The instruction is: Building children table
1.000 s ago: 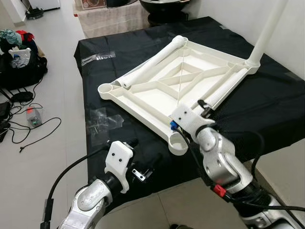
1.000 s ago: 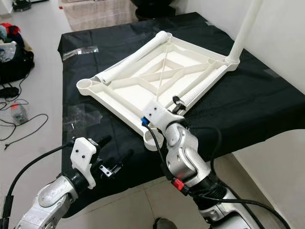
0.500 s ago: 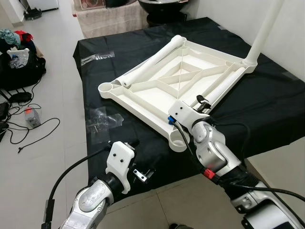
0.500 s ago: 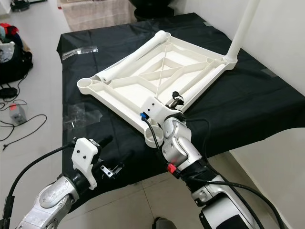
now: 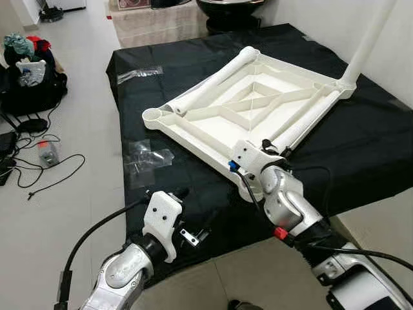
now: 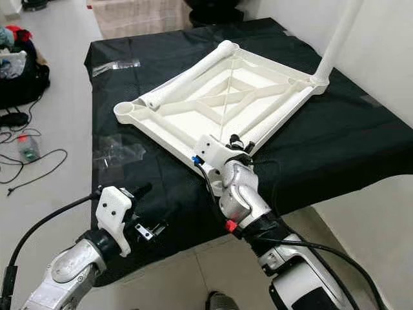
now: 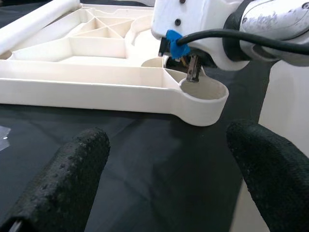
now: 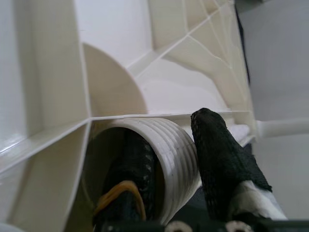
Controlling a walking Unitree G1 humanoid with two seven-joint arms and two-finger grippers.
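The white table top (image 5: 251,106) lies upside down on the worktop (image 5: 361,148), which is covered with a black cloth. Its ribs face up. One white leg (image 5: 369,40) stands upright in the far right corner socket. Another leg (image 5: 210,81) lies along the far left edge of the table top, and a third leg (image 5: 308,121) lies along the near right edge.

The right gripper (image 8: 169,169) is at the near end of this third leg, just beside the near corner socket (image 7: 203,99). In the right wrist view its fingers (image 8: 217,154) are still open around the wall of the threaded end of the leg: one finger is inside the hollow tube and the other is beside the outside of the ribbed thread.

The left gripper (image 7: 164,169) hovers above the near left part of the worktop, apart from the table top. Its two fingers are wide open and hold nothing.

A clear plastic bag (image 5: 145,158) lies on the cloth to the left of the table top, and another one (image 5: 139,74) lies at the far left. On the floor at the left are cables (image 5: 45,174) and a dark bag (image 5: 29,84).
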